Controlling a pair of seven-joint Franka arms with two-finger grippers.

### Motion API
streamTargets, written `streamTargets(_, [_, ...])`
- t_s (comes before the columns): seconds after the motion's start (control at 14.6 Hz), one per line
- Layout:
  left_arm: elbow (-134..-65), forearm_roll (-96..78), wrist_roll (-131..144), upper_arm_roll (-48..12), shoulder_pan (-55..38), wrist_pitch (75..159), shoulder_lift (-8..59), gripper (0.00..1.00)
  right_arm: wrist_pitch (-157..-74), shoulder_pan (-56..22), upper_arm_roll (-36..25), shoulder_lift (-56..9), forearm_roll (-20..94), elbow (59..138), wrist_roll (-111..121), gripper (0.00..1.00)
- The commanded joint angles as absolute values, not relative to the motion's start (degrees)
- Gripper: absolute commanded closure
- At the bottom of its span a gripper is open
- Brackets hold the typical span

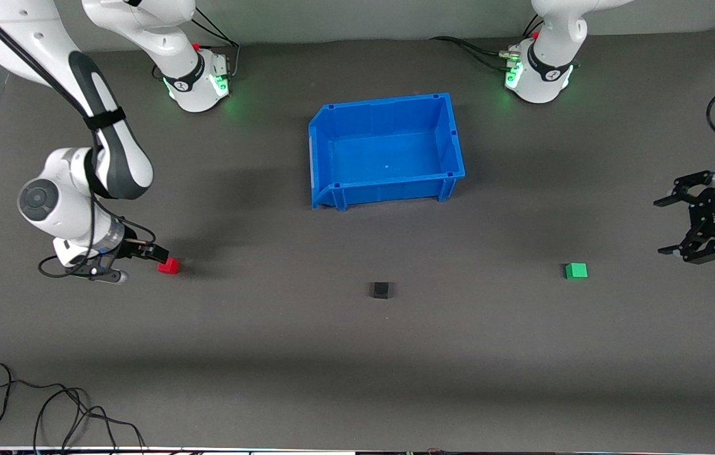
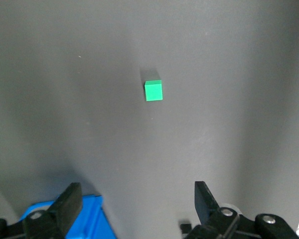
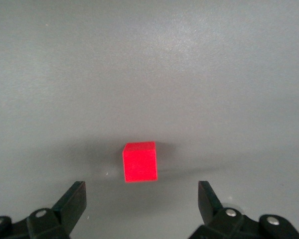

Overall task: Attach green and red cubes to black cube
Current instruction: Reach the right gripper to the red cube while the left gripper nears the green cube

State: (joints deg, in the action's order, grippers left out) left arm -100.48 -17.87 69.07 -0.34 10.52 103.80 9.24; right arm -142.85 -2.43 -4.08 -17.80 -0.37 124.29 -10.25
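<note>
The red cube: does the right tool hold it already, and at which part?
No, nothing is held. The right tool is open, the red cube just ahead of its fingers, untouched on the mat.

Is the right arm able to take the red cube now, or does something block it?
Probably yes. The right gripper is open and low beside the red cube, which lies apart on the bare mat; nothing stands between the fingers and the cube. The left gripper is moving, open, toward the green cube.
</note>
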Motion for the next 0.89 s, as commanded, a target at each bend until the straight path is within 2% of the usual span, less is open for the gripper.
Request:
streamTargets(0.0, [-108.44, -21.34, 69.35, -0.79, 11.25, 113.08, 8.43, 0.00, -145.89, -2.64, -4.13, -19.86, -0.62, 124.19, -11.51, 0.00])
streamTargets(0.41, [-114.69, -28.90, 60.31, -0.88, 11.07, 128.56, 16.60, 0.00, -150.72, -2.64, -4.22, -23.90, -0.62, 124.19, -11.51, 0.01])
streamTargets(0.68, [-115.22, -34.18, 52.75, -0.97, 10.64, 136.30, 22.84, 0.00, -154.42, -2.55, -4.13, -26.19, -0.62, 124.19, -11.51, 0.01])
streamTargets(0.82, [-115.22, -36.11, 50.02, -1.14, 10.55, 138.68, 25.30, 0.00, -155.82, -2.55, -4.13, -27.07, -0.62, 124.10, -11.60, 0.06])
